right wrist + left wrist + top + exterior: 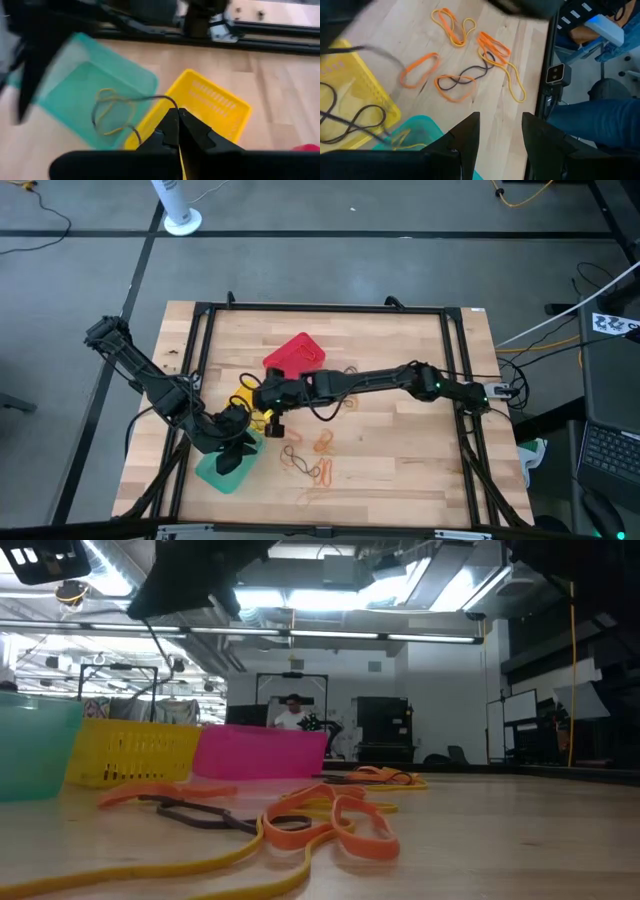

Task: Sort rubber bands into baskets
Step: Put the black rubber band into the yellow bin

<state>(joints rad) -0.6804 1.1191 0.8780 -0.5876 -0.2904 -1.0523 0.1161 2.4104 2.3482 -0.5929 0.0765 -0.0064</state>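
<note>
Rubber bands, orange, dark and yellowish, lie loose on the table toward its front edge. Right gripper, over the yellow basket, pinches a dark band. Left gripper, fingers spread, hovers over the teal basket. Red basket sits behind.

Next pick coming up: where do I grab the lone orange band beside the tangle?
Pinch one long side near its middle, straight down from above. The lone orange band lies flat as an open oval, clear of the others, so one finger should fit inside the loop.
</note>
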